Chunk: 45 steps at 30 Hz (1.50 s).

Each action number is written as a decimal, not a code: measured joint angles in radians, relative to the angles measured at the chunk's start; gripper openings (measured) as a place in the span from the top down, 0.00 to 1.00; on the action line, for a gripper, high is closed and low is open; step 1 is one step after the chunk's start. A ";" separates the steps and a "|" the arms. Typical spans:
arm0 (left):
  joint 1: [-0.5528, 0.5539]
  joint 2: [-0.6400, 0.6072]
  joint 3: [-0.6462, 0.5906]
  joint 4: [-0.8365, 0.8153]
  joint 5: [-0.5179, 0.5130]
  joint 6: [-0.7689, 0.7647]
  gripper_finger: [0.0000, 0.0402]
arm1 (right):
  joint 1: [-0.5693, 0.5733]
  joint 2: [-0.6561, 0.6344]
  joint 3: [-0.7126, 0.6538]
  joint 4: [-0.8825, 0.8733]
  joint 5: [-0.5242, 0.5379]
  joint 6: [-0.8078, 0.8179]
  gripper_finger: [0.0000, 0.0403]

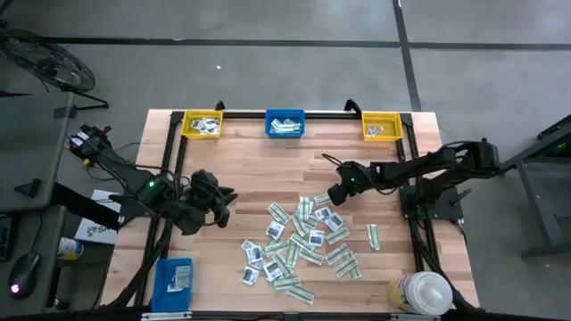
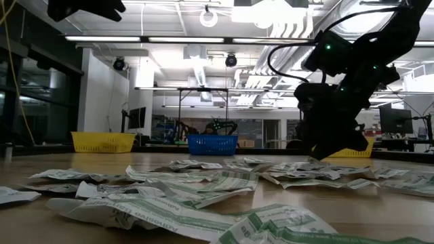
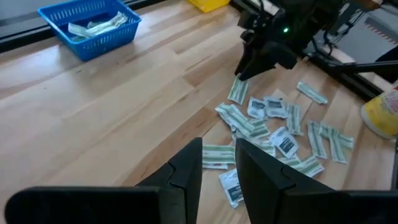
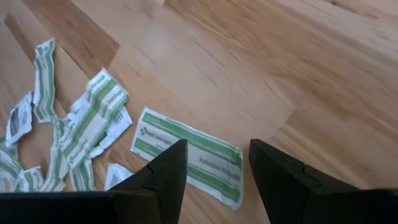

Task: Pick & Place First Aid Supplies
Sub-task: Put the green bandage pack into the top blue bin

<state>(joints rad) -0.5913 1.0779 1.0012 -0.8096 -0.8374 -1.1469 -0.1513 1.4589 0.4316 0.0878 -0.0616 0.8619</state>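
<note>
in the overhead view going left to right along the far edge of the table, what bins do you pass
yellow bin with a few packets inside → blue bin with pale strips inside → second yellow bin near the far right corner

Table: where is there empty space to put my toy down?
Bare wood lies between the blue bin and the packet pile, and along the table's middle left. The pile itself is crowded; the right tool hovers at its edge.

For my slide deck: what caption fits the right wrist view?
Open right gripper poised above a green-and-white strip packet at the pile's edge.
</note>
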 joint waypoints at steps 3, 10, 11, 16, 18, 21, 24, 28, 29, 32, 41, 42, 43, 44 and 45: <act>0.016 0.000 0.000 0.000 0.017 0.012 0.76 | 0.002 0.002 0.000 0.001 -0.009 0.003 0.58; 0.015 0.000 0.000 -0.002 0.019 0.021 0.76 | 0.042 0.004 0.000 -0.034 -0.013 0.030 0.63; 0.015 0.000 0.000 -0.002 0.018 0.021 0.76 | 0.047 0.004 0.000 -0.040 -0.015 0.031 0.64; 0.016 0.000 0.000 -0.002 0.018 0.029 0.76 | 0.053 0.004 -0.001 -0.052 -0.014 0.036 0.70; 0.016 0.000 0.000 -0.002 0.018 0.034 0.76 | 0.053 0.005 -0.002 -0.055 -0.018 0.043 0.72; 0.016 0.000 0.000 -0.002 0.018 0.036 0.76 | 0.053 0.005 -0.002 -0.058 -0.026 0.054 0.76; 0.016 0.000 0.000 -0.002 0.018 0.040 0.76 | 0.053 0.005 -0.003 -0.063 -0.028 0.055 0.80; 0.016 0.000 0.000 -0.002 0.018 0.041 0.76 | 0.053 0.006 -0.003 -0.067 -0.032 0.055 0.88; 0.016 0.000 0.000 -0.002 0.018 0.041 0.76 | 0.053 0.006 -0.004 -0.068 -0.032 0.055 0.89; 0.016 0.000 0.000 -0.003 0.018 0.043 0.76 | 0.054 0.007 -0.004 -0.071 -0.032 0.055 0.96; 0.016 -0.005 0.000 -0.015 0.014 0.043 0.76 | 0.055 -0.029 -0.004 -0.080 -0.007 0.062 1.00; 0.016 -0.010 0.000 -0.025 0.013 0.043 0.76 | 0.056 -0.043 -0.003 -0.084 0.000 0.062 1.00; 0.016 -0.017 0.000 -0.034 0.012 0.043 0.76 | 0.057 -0.056 0.000 -0.094 0.014 0.063 1.00; 0.016 -0.024 0.000 -0.039 0.011 0.043 0.76 | 0.053 -0.071 0.004 -0.103 0.032 0.061 1.00; 0.016 -0.033 0.000 -0.047 0.008 0.042 0.76 | 0.046 -0.083 0.013 -0.101 0.045 0.058 1.00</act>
<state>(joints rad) -0.5755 1.0449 1.0012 -0.8562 -0.8293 -1.1046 -0.1049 1.3763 0.4443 -0.0129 -0.0168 0.9197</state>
